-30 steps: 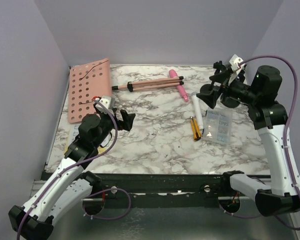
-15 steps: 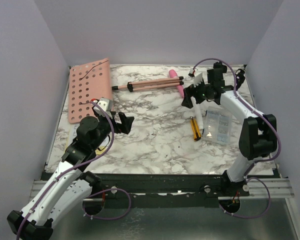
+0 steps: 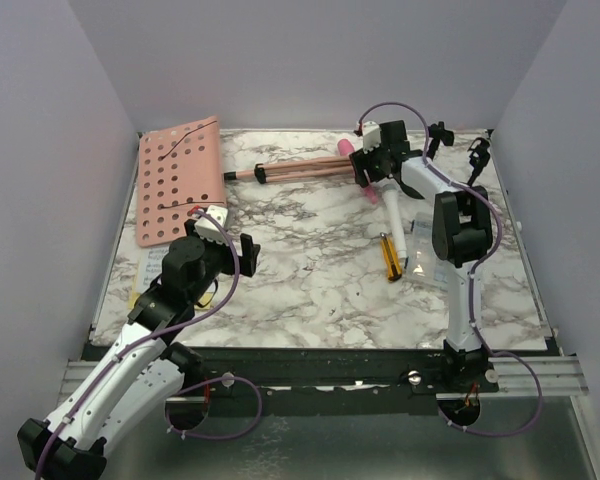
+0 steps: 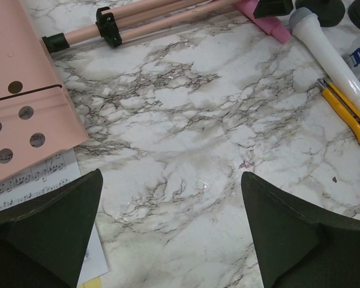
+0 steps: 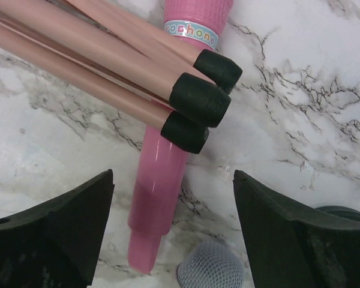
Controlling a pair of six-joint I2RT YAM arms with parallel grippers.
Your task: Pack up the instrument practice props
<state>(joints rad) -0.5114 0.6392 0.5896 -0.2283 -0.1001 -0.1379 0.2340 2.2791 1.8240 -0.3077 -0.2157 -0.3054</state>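
One pink tripod [image 3: 295, 170] is lying folded on the marble table [image 3: 310, 290], and it is serving as the marker here. Its three black-capped feet are resting across one pink microphone [image 5: 162, 192]. The right gripper [image 3: 368, 168] is hovering right over those feet, its jaws standing apart on either side of the microphone's handle and gripping nothing.

One pink perforated rack [image 3: 178, 185] is lying flat just off the tripod's other end. The sheet-music pages [image 4: 42, 180] are sticking out from under the rack's edge, on the side away from the tripod. One white sheet and a yellow corner are showing, and how many are stacked is hard to tell.

One white microphone [image 4: 336, 57] is lying near the tripod's feet, with one yellow-and-black cutter [image 4: 345, 111] just beyond it.

Two black mic mounts [image 4: 325, 6] past the feet are being cut off by the picture edge. One clear box [image 3: 421, 262] is sitting partly behind the right arm.

The left gripper [image 4: 171, 222] is hanging well apart from the tripod, jaws spread and empty.
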